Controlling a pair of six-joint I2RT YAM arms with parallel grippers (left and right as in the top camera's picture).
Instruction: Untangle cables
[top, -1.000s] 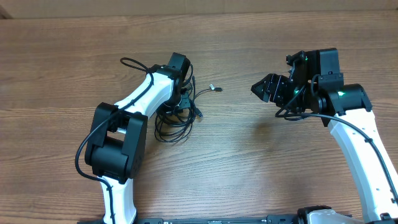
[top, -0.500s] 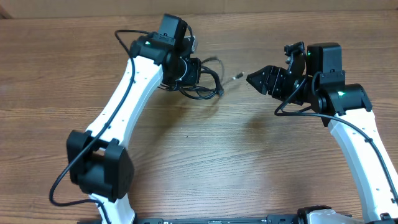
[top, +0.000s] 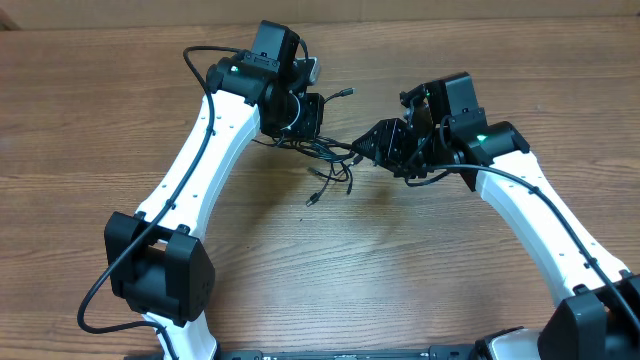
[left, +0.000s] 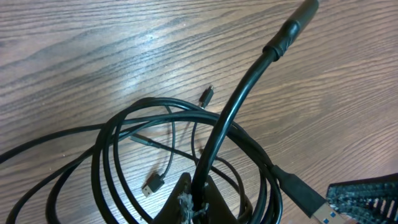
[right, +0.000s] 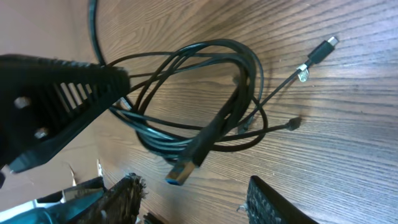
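Note:
The cables (top: 330, 156) are a tangle of thin black loops hanging from my left gripper (top: 303, 128) just above the wooden table. In the left wrist view the left gripper (left: 196, 205) is shut on one thicker black cable (left: 233, 106), and the loops (left: 112, 155) lie round it. My right gripper (top: 372, 146) is open at the right side of the bundle. In the right wrist view its fingers (right: 199, 199) stand apart on either side of an orange-brown-tipped USB plug (right: 181, 172) without touching it.
A loose cable end (top: 312, 198) trails down onto the table below the bundle. Another plug end (top: 345, 92) sticks up to the right of the left gripper. A small USB plug (left: 152, 185) lies inside the loops. The table's far edge (top: 420, 18) runs along the top.
My right gripper has moved left, up to the bundle. The bundle has spread out to the right and one end now trails down to the table. The left gripper has lifted the cables off the table.

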